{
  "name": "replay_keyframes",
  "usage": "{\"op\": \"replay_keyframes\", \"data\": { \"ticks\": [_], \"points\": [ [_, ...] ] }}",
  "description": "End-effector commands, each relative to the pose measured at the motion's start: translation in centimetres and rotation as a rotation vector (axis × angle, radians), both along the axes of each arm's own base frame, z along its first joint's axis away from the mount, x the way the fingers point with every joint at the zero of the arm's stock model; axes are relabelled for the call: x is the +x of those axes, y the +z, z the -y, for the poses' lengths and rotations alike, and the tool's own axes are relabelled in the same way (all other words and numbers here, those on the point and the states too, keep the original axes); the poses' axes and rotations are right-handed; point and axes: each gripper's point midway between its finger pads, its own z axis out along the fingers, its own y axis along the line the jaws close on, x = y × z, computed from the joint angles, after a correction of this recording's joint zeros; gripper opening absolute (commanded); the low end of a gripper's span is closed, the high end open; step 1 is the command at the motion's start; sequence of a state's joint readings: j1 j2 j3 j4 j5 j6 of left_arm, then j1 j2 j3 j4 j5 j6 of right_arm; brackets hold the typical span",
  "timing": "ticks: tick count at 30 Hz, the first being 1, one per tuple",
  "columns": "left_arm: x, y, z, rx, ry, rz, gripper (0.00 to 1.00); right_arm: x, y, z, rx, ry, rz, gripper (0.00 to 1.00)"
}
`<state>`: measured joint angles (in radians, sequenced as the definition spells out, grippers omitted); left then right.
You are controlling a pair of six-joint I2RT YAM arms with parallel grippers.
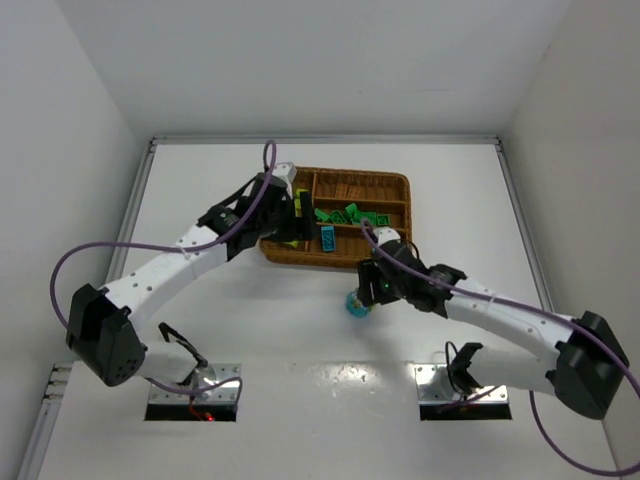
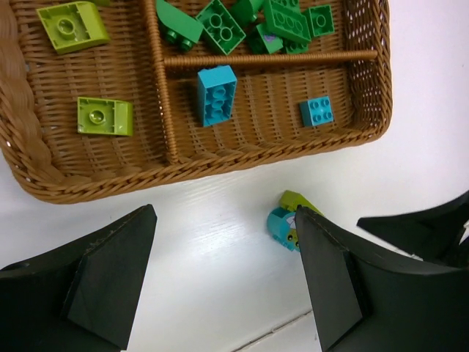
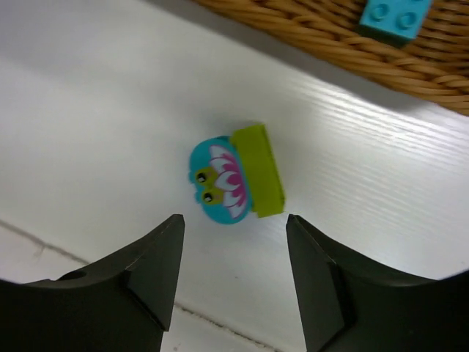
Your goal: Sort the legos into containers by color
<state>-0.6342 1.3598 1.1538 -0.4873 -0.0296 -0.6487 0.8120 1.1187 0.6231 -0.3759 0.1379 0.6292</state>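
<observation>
A cyan lego with a printed flower face, joined to a lime-yellow brick, lies on the white table just in front of the wicker tray. It also shows in the top view and the left wrist view. My right gripper is open and empty, just short of this piece and not touching it. My left gripper is open and empty above the table by the tray's near wall. Lime bricks lie in the wide section, cyan bricks in one narrow section, and green bricks in the one behind it.
The tray's near rim runs close behind the loose piece. A small cyan brick lies just inside it. My right gripper shows at the right edge of the left wrist view. White walls enclose the table.
</observation>
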Motion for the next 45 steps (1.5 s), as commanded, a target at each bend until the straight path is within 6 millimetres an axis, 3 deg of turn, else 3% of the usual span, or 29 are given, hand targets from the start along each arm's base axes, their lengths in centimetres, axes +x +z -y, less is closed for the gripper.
{"op": "replay_keyframes", "data": {
  "ticks": [1,3,4,8,10,13,17,20,21,22,23,26,27,28,29,30,33,34,38,41,45],
  "points": [
    [0.1,0.7,-0.5,-0.015,0.022,0.016,0.83,2.4,0.2,1.1,-0.100,-0.127,0.014,0.59],
    [0.1,0.3,-0.3,-0.012,0.014,0.003,0.83,2.7,-0.3,0.0,-0.108,-0.121,-0.033,0.59],
    [0.1,0.3,-0.3,-0.012,0.014,0.003,0.83,2.4,-1.6,-0.4,-0.121,-0.104,-0.075,0.61],
    [-0.3,-0.1,-0.6,-0.014,0.020,-0.008,0.83,2.0,-2.5,-2.5,-0.040,-0.059,-0.115,0.71],
    [-0.4,0.0,-0.9,-0.011,0.028,0.000,0.83,0.9,-3.6,-2.5,-0.029,-0.043,-0.163,0.79],
    [-0.5,0.1,-1.6,-0.006,0.047,0.004,0.84,-0.4,-4.2,-3.3,-0.003,-0.016,-0.198,0.81],
    [-0.4,-0.2,-2.0,0.000,0.057,-0.003,0.84,-1.9,-3.5,-4.2,0.089,0.022,-0.235,0.81],
    [-0.6,-0.4,-2.2,0.001,0.057,-0.004,0.84,-3.8,-2.3,-6.5,0.182,0.142,-0.280,0.80],
    [-0.4,-0.8,-2.6,0.011,0.073,-0.008,0.84,-5.8,-0.8,-8.8,0.269,0.305,-0.326,0.79],
    [-0.4,-0.8,-2.6,0.011,0.073,-0.008,0.84,-6.2,-0.9,-8.9,0.261,0.335,-0.317,0.79],
    [-0.4,-0.5,-3.2,0.009,0.085,-0.006,0.84,-6.0,0.3,-9.8,0.289,0.380,-0.300,0.77],
    [-0.2,0.1,-4.1,0.007,0.112,0.008,0.84,-4.6,0.5,-8.1,0.183,0.299,-0.224,0.75],
    [-0.4,-0.4,-4.2,0.013,0.112,-0.001,0.84,-2.1,0.4,-6.3,0.118,0.177,-0.137,0.70],
    [-0.5,0.2,-4.3,0.004,0.112,0.011,0.84,-1.0,1.4,-5.1,0.098,0.102,-0.072,0.70],
    [-0.3,0.5,-4.6,-0.001,0.121,0.019,0.84,0.6,1.0,-2.5,0.010,-0.036,-0.008,0.70],
    [-0.3,0.5,-4.6,-0.001,0.122,0.019,0.84,1.2,1.2,-1.3,-0.013,-0.111,0.013,0.70],
    [-0.5,0.5,-4.4,-0.007,0.112,0.014,0.84,1.5,0.0,1.9,-0.079,-0.260,-0.004,0.78],
    [-0.5,0.5,-4.4,-0.007,0.112,0.014,0.84,1.0,-1.4,2.6,-0.108,-0.263,-0.034,0.80],
    [-0.5,-0.4,-4.0,-0.006,0.097,-0.009,0.84,0.0,-3.2,0.7,0.000,-0.199,-0.122,0.85],
    [-0.8,-0.8,-4.0,-0.006,0.090,-0.020,0.84,-0.7,-4.6,-2.1,0.072,-0.071,-0.179,0.88],
    [-0.9,-1.2,-4.1,-0.001,0.090,-0.028,0.84,-2.5,-3.6,-6.2,0.168,0.109,-0.219,0.88]
  ]
}}
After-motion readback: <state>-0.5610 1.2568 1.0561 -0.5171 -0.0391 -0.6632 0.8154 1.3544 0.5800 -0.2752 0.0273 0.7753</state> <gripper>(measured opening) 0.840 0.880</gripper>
